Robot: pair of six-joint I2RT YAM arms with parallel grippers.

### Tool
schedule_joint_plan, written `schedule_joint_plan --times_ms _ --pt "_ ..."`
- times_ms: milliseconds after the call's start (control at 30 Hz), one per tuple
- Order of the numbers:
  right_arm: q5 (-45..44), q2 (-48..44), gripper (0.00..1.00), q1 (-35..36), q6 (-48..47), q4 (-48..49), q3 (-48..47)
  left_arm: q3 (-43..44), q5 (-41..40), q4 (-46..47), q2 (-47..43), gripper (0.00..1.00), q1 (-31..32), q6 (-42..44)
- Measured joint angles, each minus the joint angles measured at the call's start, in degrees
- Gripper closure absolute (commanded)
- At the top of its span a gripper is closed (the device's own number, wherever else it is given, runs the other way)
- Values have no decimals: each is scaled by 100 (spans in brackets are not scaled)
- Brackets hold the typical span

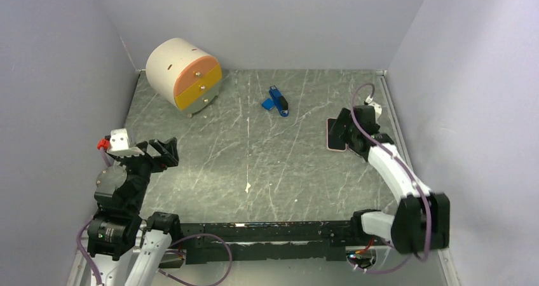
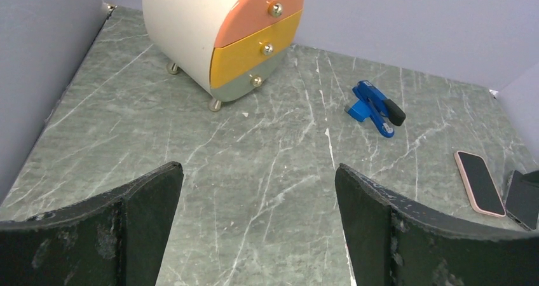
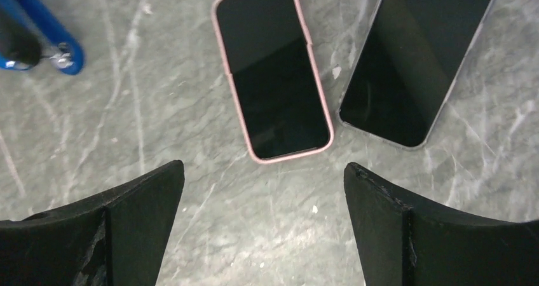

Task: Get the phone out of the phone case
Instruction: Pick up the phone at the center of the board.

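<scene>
While my left gripper and right gripper are gaping empty, a rounded pink-rimmed phone case is lying beside a glossy black phone on the veined grey table.

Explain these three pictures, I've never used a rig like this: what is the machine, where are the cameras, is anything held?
The machine is two robot arms bolted at the near edge of a grey marbled table. The wide picture looks down from above and behind them, with the left arm on the left and the right arm on the right. The other two pictures come from a camera on each wrist; the black shapes at the bottom are that arm's own jaws. Both pairs stand wide open and hold nothing. On the table are a round drawer chest, a blue clip-like tool, a pink case with a dark face, and close beside it a bare dark phone. The right arm's jaws hover over those two. Whether the pink case is empty I cannot tell.
</scene>
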State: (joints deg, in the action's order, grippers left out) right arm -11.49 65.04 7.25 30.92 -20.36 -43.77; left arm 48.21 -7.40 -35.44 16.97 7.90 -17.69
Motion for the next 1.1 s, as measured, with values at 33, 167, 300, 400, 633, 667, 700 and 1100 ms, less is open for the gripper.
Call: schedule_joint_plan --times_ms 33,167,300,400,633,667,700,1100 --pt "157 328 1 -133 -28 68 -68 2 2 0 -24 6 22 2" --pt "422 1508 1 -461 -247 201 -542 2 -9 -4 -94 6 35 2" --pt "463 2076 1 -481 -595 282 -940 2 -44 -15 -101 6 44 0" --pt "568 2494 1 -481 -866 289 -1390 2 -31 -46 -103 6 44 4" --pt "820 3318 1 -481 -1486 116 -2142 2 63 -85 -83 6 55 52" --pt "887 3427 1 -481 -1565 55 -2225 2 129 -85 -63 6 59 66" --pt "944 3530 1 -481 -1639 -11 -2293 2 192 -85 -39 6 61 79" --pt "940 4026 1 -485 -1939 -468 -2470 2 494 -81 44 6 74 195"
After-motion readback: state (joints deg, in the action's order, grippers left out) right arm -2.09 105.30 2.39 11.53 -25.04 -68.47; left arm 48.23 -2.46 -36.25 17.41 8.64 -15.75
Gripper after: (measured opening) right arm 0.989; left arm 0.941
